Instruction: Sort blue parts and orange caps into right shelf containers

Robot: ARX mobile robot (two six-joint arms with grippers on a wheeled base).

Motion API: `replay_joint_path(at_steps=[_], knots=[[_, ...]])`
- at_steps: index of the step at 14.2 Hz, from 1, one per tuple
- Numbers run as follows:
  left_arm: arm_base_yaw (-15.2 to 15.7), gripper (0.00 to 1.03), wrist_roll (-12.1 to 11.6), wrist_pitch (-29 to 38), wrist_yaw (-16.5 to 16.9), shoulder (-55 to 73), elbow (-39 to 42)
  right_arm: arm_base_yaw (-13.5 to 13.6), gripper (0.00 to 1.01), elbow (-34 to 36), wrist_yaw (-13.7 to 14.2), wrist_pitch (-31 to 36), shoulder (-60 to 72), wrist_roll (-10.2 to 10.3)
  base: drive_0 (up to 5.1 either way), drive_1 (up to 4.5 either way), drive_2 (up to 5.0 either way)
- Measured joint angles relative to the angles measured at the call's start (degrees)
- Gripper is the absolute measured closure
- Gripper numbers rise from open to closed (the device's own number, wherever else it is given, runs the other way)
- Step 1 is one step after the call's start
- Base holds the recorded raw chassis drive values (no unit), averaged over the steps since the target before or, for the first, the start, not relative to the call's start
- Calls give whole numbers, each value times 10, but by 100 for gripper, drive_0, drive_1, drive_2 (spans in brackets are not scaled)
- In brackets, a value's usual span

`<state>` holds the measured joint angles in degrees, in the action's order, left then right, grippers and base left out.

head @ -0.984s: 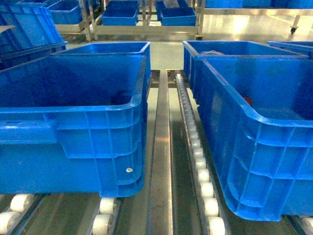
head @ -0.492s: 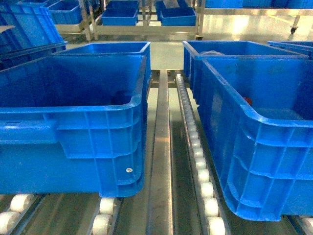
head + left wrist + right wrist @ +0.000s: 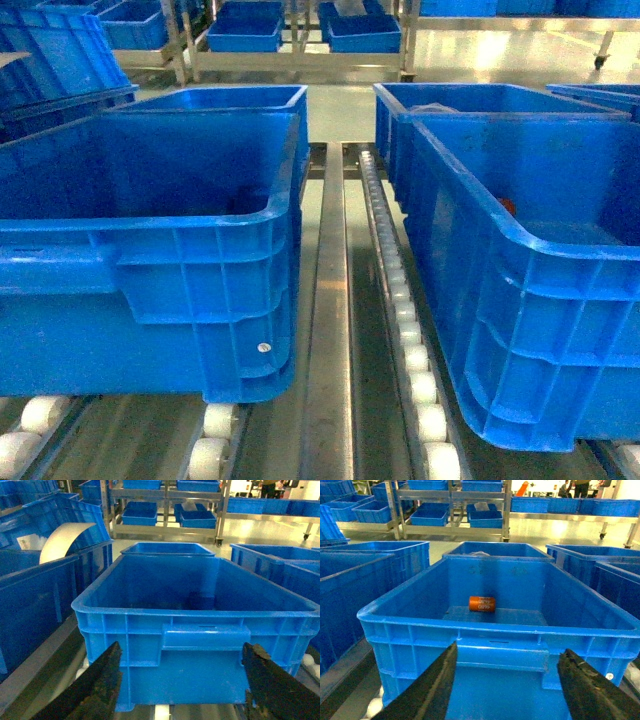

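Observation:
Two large blue containers stand side by side on roller tracks, the left one (image 3: 150, 260) and the right one (image 3: 530, 310). An orange cap (image 3: 482, 603) lies on its side on the floor of the right container (image 3: 495, 650); a sliver of the orange cap (image 3: 507, 206) shows in the head view. My right gripper (image 3: 510, 650) is open, low in front of that container's handle. My left gripper (image 3: 182, 652) is open, facing the near wall of the left container (image 3: 200, 630), where a dark blue part lies. No other blue parts are in view. Neither gripper shows in the head view.
A metal rail (image 3: 327, 300) and a line of white rollers (image 3: 405, 310) run between the two containers. More blue crates (image 3: 480, 100) stand behind and to both sides. Racks with smaller blue bins (image 3: 245, 30) stand at the back. A curved white sheet (image 3: 65, 537) sits in a left-hand crate.

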<state>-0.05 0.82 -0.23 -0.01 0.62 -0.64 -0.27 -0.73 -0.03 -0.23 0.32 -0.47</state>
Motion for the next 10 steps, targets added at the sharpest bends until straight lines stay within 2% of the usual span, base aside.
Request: replay_joint_path(at_steps=[3, 4, 10], knots=[[0, 3, -1, 0, 0, 0, 0, 0, 5, 0, 0, 0, 0, 0, 0, 0, 0], [0, 6, -1, 0, 0, 0, 0, 0, 3, 0, 0, 0, 0, 0, 0, 0, 0], [0, 5, -1, 0, 0, 0, 0, 0, 3, 0, 0, 0, 0, 0, 0, 0, 0]])
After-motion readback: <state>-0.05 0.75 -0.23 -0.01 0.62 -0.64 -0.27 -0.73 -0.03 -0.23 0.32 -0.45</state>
